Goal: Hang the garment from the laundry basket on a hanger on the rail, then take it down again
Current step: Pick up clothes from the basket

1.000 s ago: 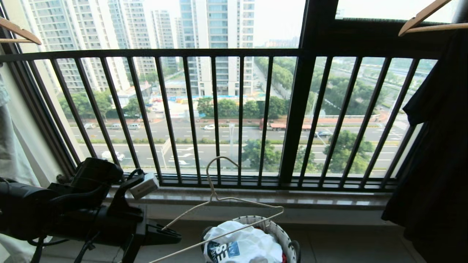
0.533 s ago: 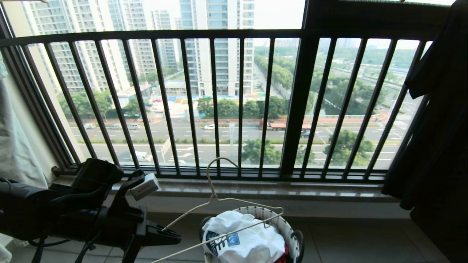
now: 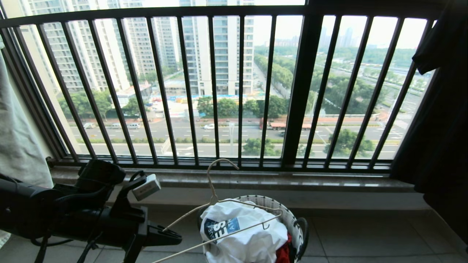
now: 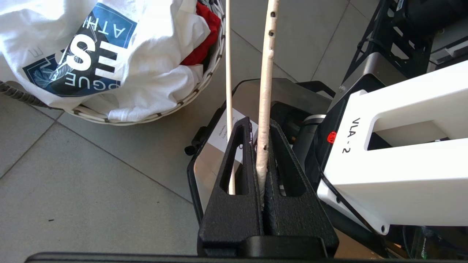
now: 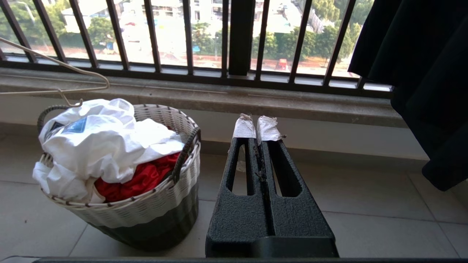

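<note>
- The left gripper (image 4: 260, 146) is gripping the hanger (image 3: 219, 215) by one of its thin arms; the jaws are pressed tight against the wire.
- The left gripper is sitting on the left of the scene, well above the floor, with the hanger reaching out to the right from it.
- The hanger's far shoulder is hovering over the laundry basket (image 3: 290, 223); its long hook is pointing up in front of the window railing (image 3: 234, 87).
- The T-shirt (image 3: 245, 237) is lying crumpled in the laundry basket, printed emblem facing up, on top of a red cloth (image 5: 144, 177).
- The laundry basket is standing on the tiled floor (image 3: 365, 241), near the window sill (image 3: 329, 180).
- The right gripper (image 5: 256, 128) is resting low to the right of the laundry basket, jaws pressed together with nothing between them.
- A black garment (image 3: 442, 120) is hanging at the far right; a pale one (image 3: 16, 146) is hanging at the far left.
</note>
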`<state>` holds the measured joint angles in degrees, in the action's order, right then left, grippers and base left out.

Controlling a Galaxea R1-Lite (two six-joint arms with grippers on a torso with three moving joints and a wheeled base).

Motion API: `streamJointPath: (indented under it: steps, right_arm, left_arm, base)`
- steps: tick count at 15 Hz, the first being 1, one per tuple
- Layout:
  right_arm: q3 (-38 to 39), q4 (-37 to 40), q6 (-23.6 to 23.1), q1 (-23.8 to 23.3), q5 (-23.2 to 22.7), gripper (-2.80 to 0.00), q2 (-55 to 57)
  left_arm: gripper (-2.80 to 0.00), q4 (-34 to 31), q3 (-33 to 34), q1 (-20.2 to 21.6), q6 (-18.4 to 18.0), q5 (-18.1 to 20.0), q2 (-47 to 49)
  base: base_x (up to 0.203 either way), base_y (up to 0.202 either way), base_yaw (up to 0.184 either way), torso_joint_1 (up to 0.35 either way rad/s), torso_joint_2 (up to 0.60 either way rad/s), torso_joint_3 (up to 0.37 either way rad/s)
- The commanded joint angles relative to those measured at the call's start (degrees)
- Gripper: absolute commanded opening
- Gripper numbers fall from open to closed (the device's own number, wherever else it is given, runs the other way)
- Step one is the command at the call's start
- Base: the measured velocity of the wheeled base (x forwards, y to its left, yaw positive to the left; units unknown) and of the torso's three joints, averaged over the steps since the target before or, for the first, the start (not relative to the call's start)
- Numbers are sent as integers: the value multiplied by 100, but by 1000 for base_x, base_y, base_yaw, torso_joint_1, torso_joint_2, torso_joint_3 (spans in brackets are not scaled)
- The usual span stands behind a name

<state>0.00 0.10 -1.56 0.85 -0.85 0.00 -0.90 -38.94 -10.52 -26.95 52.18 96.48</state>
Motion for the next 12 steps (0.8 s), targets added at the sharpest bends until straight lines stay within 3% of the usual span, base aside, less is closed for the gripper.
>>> streamJointPath:
  steps: [1,12]
  right_arm:
    - [0,-1,-8,3,-3,-280,0]
    - [0,-1,-2,3,-3,-280,0]
  left_arm:
    - [-280,2,0,-3,-14,29,10]
    - [-280,-6,0,6,-20,29,-24]
  base:
    - [0,0,0,-20,181,151]
    - [0,0,0,-1,18,16]
